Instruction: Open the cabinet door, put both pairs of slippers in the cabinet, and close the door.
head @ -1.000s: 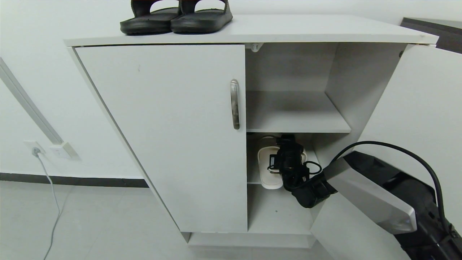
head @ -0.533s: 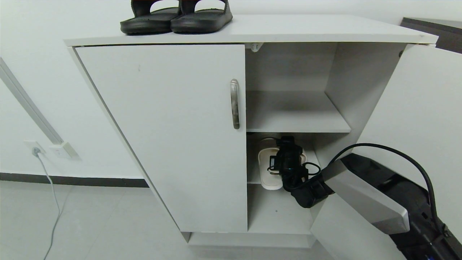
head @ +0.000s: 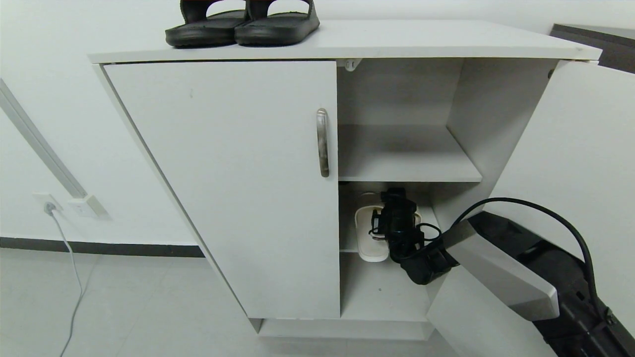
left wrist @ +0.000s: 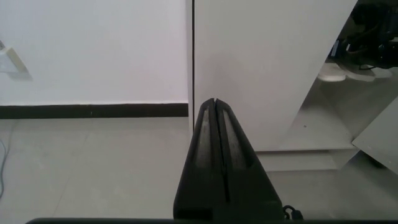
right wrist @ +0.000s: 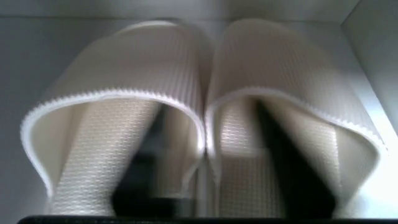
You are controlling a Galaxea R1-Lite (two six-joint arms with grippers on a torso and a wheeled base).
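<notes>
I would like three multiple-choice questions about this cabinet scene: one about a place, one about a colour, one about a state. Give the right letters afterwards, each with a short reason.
1. Where does the black pair of slippers lie?
A. on the floor
B. on top of the cabinet
C. on the upper shelf inside

2. What colour is the inner pair, the slippers on a shelf inside the cabinet?
A. white
B. red
C. blue

3. In what state is the door with the handle?
A. shut
B. wide open
C. taken off its hinges

Answers:
1 B: the black pair rests on the top board, toward its left end.
2 A: the inner pair looks white in both the head view and the right wrist view.
3 A: the door with the handle lies flush with the cabinet front, while the other door stands open.
</notes>
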